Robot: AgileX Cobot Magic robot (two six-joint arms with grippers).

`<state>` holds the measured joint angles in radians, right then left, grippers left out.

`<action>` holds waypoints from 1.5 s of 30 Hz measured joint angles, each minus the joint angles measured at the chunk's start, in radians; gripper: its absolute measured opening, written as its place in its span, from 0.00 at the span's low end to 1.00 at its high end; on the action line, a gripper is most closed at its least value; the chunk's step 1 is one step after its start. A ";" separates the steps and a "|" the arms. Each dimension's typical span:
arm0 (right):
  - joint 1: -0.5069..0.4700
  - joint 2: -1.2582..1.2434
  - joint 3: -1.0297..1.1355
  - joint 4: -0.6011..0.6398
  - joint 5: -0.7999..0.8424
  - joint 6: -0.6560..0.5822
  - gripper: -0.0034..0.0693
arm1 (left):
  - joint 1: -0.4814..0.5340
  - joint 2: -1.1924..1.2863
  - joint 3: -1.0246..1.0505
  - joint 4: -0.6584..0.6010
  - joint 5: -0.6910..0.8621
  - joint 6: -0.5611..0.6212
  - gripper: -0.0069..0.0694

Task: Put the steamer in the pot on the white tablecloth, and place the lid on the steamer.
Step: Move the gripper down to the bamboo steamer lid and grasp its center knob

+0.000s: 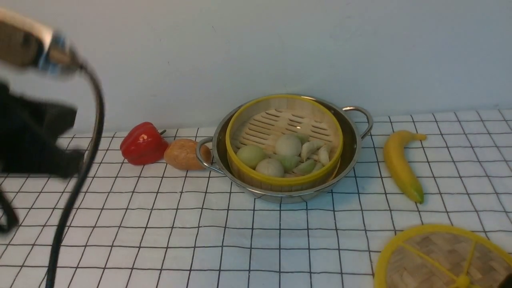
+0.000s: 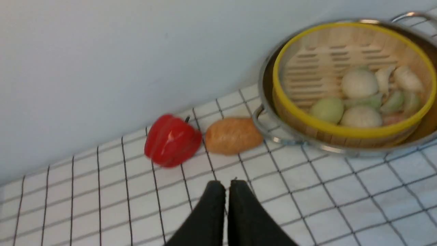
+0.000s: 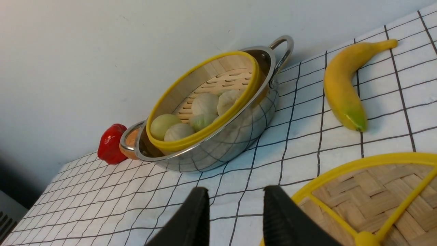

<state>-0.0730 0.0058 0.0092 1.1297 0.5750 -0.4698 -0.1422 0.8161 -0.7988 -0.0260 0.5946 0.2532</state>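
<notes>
The steamer, a bamboo basket with yellow rims holding pale buns and greenish dumplings, sits inside the shiny pot at the back of the white tablecloth. Both also show in the left wrist view, steamer in pot, and in the right wrist view, steamer in pot. The lid lies flat on the cloth at the front right. My right gripper is open and empty, just beside the lid's rim. My left gripper is shut and empty over the cloth, left of the pot.
A red pepper and a brown potato lie against the pot's left handle. A banana lies right of the pot. The wall runs close behind the pot. My blurred left arm and its cable fill the left edge.
</notes>
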 joint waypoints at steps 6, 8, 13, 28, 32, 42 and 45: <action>0.000 0.000 0.000 0.000 0.000 0.000 0.38 | 0.120 -0.315 0.414 0.026 -0.154 -0.004 0.12; 0.000 0.000 0.000 0.000 0.000 0.000 0.38 | 0.146 -0.378 0.483 0.026 -0.187 -0.009 0.12; 0.000 0.000 0.000 0.000 0.000 0.000 0.38 | 0.188 -0.606 0.653 0.015 -0.289 -0.038 0.13; 0.000 0.000 0.000 0.000 0.001 -0.007 0.38 | 0.191 -0.814 0.807 0.026 -0.198 -0.076 0.17; 0.000 0.000 0.000 0.000 0.001 -0.008 0.38 | 0.191 -0.815 0.807 0.026 -0.197 -0.077 0.18; 0.030 0.000 0.000 0.000 0.000 -0.008 0.38 | 0.191 -0.815 0.807 0.026 -0.196 -0.077 0.19; 0.051 0.000 0.000 0.000 0.000 -0.008 0.38 | 0.191 -0.815 0.807 0.026 -0.196 -0.077 0.20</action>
<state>-0.0215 0.0058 0.0092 1.1297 0.5748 -0.4776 0.0484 0.0010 0.0084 0.0000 0.3990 0.1762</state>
